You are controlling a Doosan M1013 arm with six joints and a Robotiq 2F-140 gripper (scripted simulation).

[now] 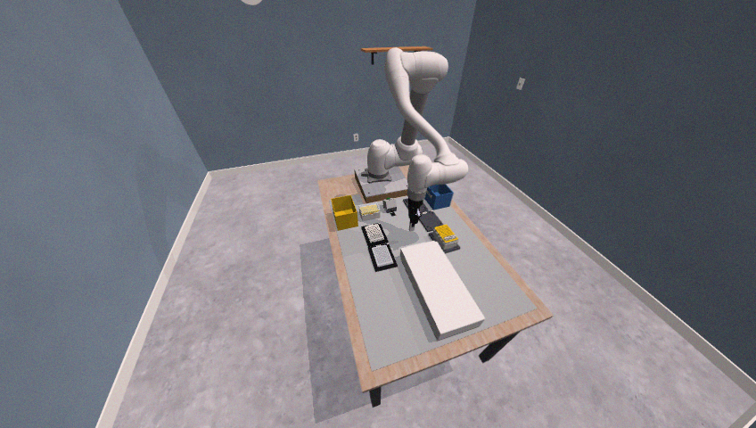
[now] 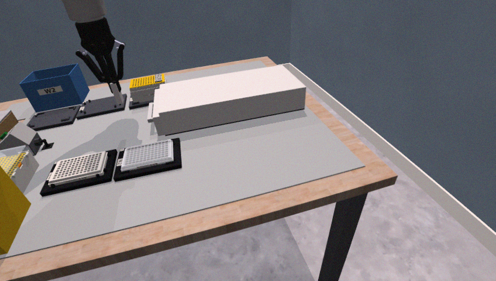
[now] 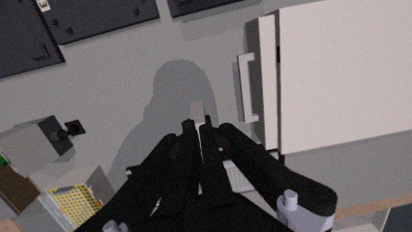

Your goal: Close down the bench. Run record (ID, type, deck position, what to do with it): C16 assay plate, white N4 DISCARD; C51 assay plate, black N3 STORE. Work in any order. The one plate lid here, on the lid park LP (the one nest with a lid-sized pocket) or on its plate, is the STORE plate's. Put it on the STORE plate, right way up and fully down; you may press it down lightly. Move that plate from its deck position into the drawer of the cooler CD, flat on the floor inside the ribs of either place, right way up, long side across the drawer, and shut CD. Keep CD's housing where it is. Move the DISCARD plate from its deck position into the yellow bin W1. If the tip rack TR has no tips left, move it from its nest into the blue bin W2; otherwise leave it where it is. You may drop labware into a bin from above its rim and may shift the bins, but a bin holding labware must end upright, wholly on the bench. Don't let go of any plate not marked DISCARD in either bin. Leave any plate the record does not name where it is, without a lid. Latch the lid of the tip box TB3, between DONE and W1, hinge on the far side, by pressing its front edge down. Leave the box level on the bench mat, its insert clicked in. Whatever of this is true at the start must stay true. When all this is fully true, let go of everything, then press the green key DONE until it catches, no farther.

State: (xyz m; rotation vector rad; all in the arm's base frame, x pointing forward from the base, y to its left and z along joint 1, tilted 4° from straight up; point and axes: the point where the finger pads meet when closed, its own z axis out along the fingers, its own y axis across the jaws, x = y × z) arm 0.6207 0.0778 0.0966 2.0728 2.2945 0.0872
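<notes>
My gripper (image 2: 116, 93) is shut with nothing between the fingers. It hangs over the mat by an empty dark nest (image 2: 100, 106), left of the cooler CD (image 2: 226, 95). It also shows in the top view (image 1: 412, 222) and the wrist view (image 3: 199, 127). CD is a long white box; its drawer handle (image 3: 247, 89) sits close against the front. Two plates lie in black nests at the front left: a white one with dark wells (image 2: 78, 167) and one with a pale translucent top (image 2: 147, 154). The tip rack TR (image 2: 145, 81) has a yellow top, with a few white tips at one end.
The blue bin W2 (image 2: 54, 86) stands at the back left behind a second empty nest (image 2: 54, 116). The yellow bin W1 (image 2: 10, 208) is at the near left edge. The tip box (image 2: 13, 163) with a yellow insert and a grey key housing (image 2: 20, 137) lie between them.
</notes>
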